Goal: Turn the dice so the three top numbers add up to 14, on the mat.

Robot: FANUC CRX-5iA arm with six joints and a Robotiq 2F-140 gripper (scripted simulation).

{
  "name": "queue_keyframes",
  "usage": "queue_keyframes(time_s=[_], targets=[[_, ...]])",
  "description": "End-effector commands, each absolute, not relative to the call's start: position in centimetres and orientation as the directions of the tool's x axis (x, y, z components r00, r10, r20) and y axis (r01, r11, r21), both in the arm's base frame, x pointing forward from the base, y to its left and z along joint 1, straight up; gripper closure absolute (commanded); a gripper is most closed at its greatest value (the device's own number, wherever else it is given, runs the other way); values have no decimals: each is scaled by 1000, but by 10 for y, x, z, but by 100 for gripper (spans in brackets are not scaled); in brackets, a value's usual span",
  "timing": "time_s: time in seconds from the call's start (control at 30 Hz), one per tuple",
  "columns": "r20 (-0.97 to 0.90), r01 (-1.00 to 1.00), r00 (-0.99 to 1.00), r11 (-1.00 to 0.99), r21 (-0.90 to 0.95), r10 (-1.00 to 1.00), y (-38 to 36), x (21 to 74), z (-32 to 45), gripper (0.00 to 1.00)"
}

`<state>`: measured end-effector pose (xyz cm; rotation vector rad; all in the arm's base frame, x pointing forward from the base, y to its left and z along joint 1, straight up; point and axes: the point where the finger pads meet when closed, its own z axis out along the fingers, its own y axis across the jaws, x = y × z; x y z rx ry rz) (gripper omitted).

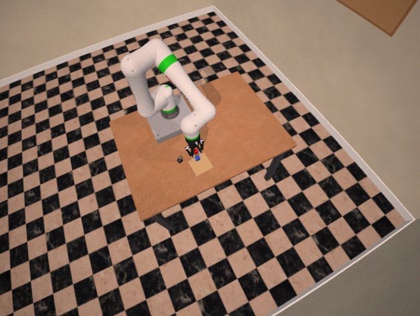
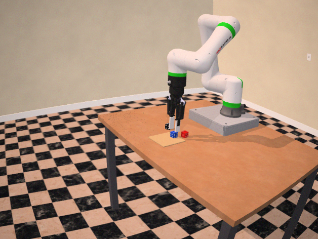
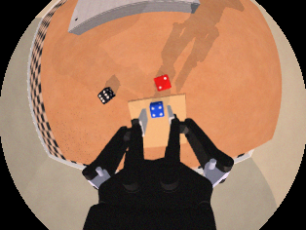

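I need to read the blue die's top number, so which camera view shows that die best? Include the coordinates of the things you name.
The wrist view: it looks down on the blue die (image 1: 196, 158) (image 2: 173, 134) (image 3: 157, 109), whose top shows four pips. The exterior view shows its side faces and its place on the mat (image 1: 203, 167) (image 2: 164, 142) (image 3: 158, 138); the top view shows it tiny.

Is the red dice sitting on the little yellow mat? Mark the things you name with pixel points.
No, the wrist view shows the red die (image 1: 196, 150) (image 2: 185, 133) (image 3: 163, 83) on the table (image 1: 251, 112) (image 2: 218, 164) (image 3: 234, 97), just beyond the edge of the mat (image 1: 201, 168) (image 2: 163, 141) (image 3: 158, 136).
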<state>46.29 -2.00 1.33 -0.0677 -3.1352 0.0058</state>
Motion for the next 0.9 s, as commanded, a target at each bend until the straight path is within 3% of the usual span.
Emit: queue_keyframes(time_s=[0.0, 0.5, 0.53, 0.87], targets=[[6, 43, -999, 999, -4, 43, -20, 463, 33, 72], [6, 43, -999, 999, -4, 43, -20, 463, 67, 72], [6, 43, -999, 999, -4, 43, -20, 463, 67, 0], [6, 43, -999, 999, -4, 43, -20, 463, 67, 0]])
